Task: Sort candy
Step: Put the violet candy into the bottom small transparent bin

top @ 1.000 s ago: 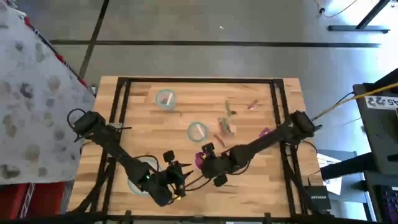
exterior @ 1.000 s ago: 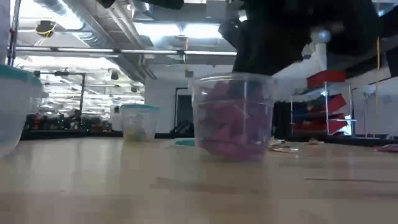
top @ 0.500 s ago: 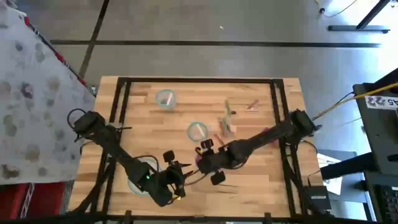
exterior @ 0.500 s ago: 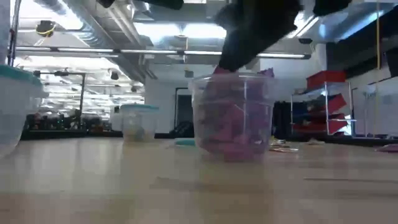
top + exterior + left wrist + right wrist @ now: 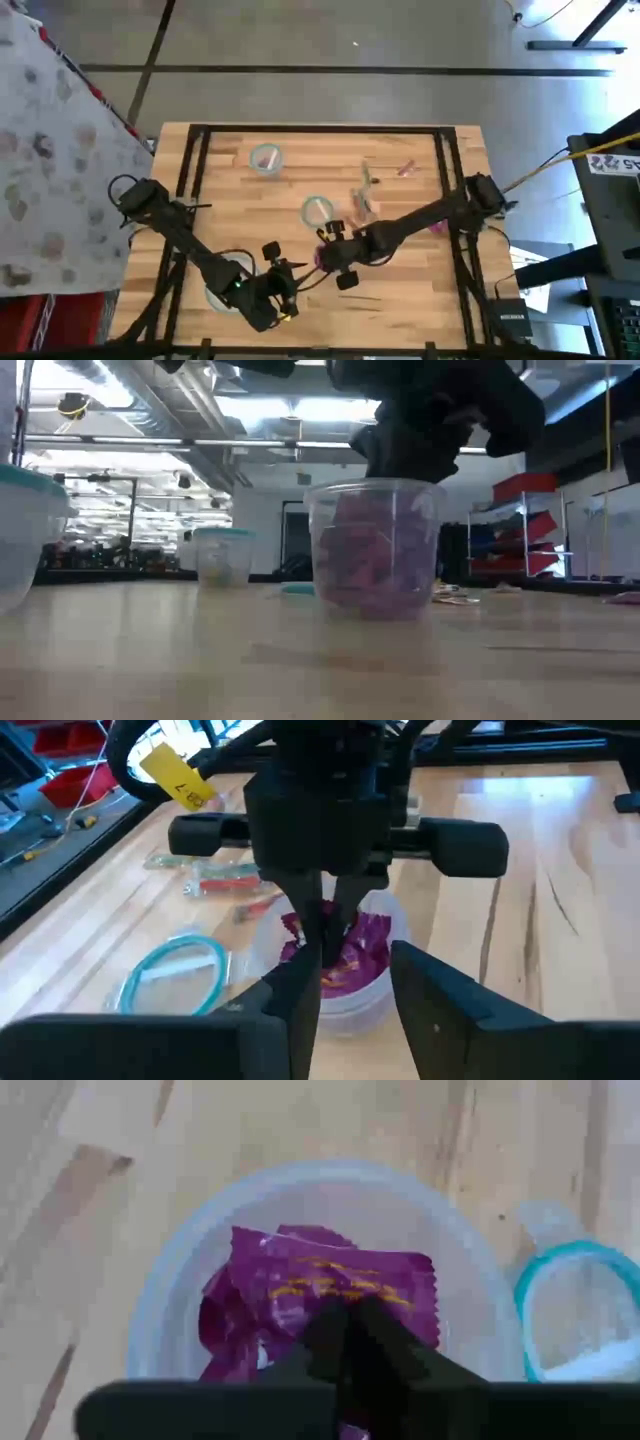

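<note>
Several magenta candy packets lie inside the clear cup. Right gripper hangs directly above that cup, fingers pressed together among the packets. Left gripper waits beside the cup, fingers spread, empty.

In the centre of the frame a clear plastic cup stands on the wooden table, filled with purple candy. A dark gripper comes down from the top of the frame to the cup's rim. At centre left, farther back, is a small teal-rimmed container; another teal-rimmed container is at the left edge.
</note>
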Tool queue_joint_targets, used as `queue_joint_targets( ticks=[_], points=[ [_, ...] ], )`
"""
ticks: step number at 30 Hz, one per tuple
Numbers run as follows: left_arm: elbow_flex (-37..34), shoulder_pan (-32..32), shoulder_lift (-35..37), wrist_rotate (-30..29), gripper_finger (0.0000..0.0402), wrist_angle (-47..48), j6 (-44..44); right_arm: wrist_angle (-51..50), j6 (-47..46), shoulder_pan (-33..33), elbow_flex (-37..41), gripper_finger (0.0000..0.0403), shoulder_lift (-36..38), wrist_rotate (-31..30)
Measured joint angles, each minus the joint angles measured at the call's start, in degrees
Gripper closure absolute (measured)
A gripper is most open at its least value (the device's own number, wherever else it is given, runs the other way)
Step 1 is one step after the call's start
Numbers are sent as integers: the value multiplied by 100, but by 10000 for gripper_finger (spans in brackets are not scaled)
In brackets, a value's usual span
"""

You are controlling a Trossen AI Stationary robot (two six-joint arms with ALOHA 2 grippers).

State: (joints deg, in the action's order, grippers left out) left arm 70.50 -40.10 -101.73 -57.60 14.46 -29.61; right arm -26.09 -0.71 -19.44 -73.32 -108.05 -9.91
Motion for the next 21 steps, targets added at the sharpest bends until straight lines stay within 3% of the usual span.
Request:
queue_joint_targets(
  ticks=[11,14,19,21],
  points=[
    [0,2,2,0,294,-7,0,-1157,96,-9,-752,303,13,-61],
    [0,2,0,0,294,-7,-2,-1054,-51,-9,-716,316,13,-61],
    [0,-21,1,0,294,0,0,-363,-166,-9,-242,388,15,178],
    [-1,-43,1,0,294,0,2,-207,-233,-9,-108,395,24,194]
  ],
)
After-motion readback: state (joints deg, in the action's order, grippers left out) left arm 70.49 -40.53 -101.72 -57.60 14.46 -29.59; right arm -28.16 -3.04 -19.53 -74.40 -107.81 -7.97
